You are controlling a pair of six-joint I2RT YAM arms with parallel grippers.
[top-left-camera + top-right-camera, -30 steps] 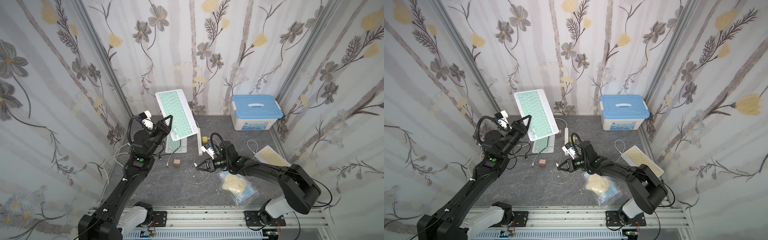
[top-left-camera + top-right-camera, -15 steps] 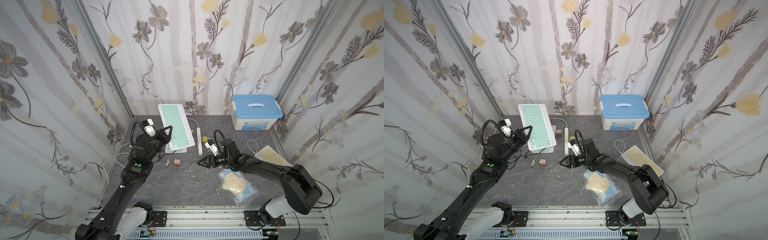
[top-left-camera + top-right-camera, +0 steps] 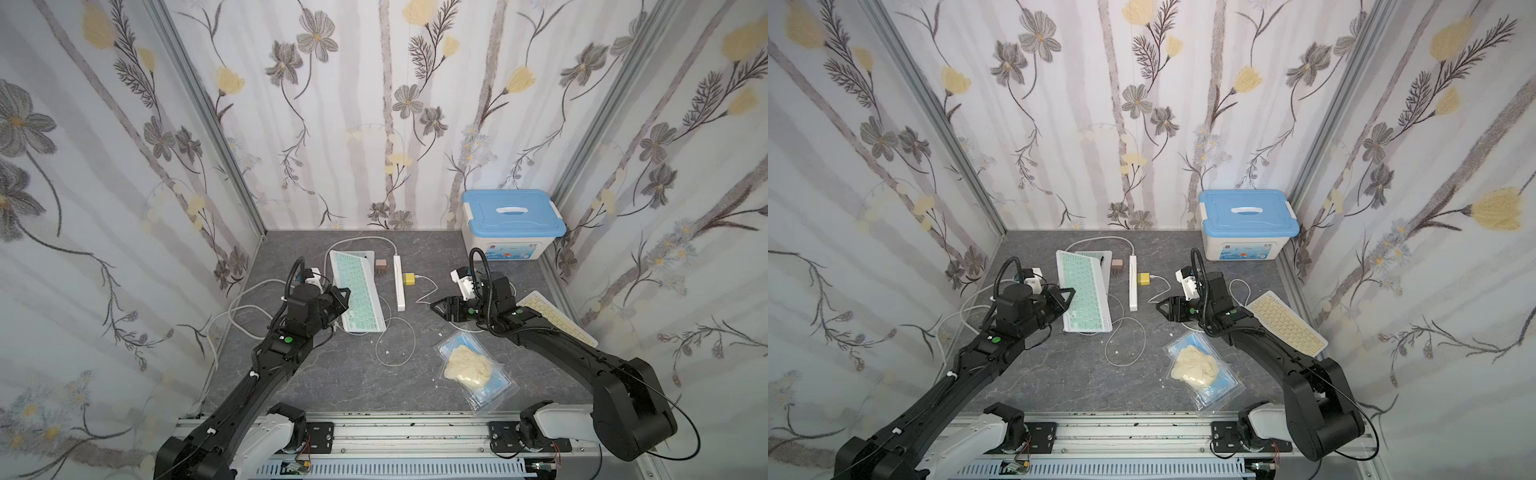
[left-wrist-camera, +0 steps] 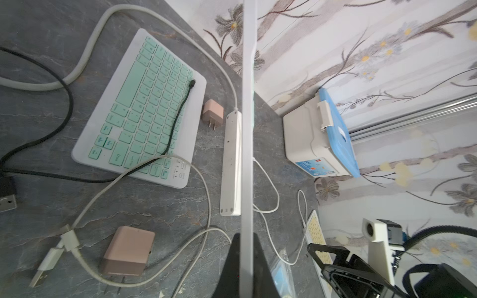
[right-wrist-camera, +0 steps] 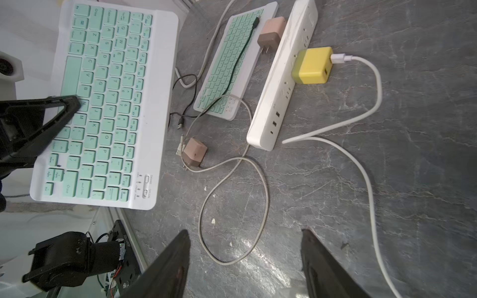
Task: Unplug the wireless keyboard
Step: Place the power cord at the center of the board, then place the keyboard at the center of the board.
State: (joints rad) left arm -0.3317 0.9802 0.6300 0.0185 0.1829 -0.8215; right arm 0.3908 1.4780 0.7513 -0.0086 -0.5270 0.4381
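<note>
Wireless keyboard [image 3: 362,299], the mint-keyed one, now hangs low over the gray table [image 3: 332,374]. A second ago it was lifted high and tipped up toward the back wall. It has since come down and is still steeply tilted, its far end overlapping a second mint keyboard [image 4: 144,108] that lies flat with a black cable [image 4: 178,121] across it. Whether its near edge touches the table cannot be told. As before, the left gripper [image 3: 344,296] is clamped on its long side, which the left wrist view shows edge-on. A second ago the right gripper [image 3: 436,309] was pinched shut at the white cable [image 5: 267,203]. It has now let go and moved away to the right. Its fingers [image 5: 175,263] stand wide apart above the table, and the cable lies in a loose loop near the power strip [image 3: 400,282].
</note>
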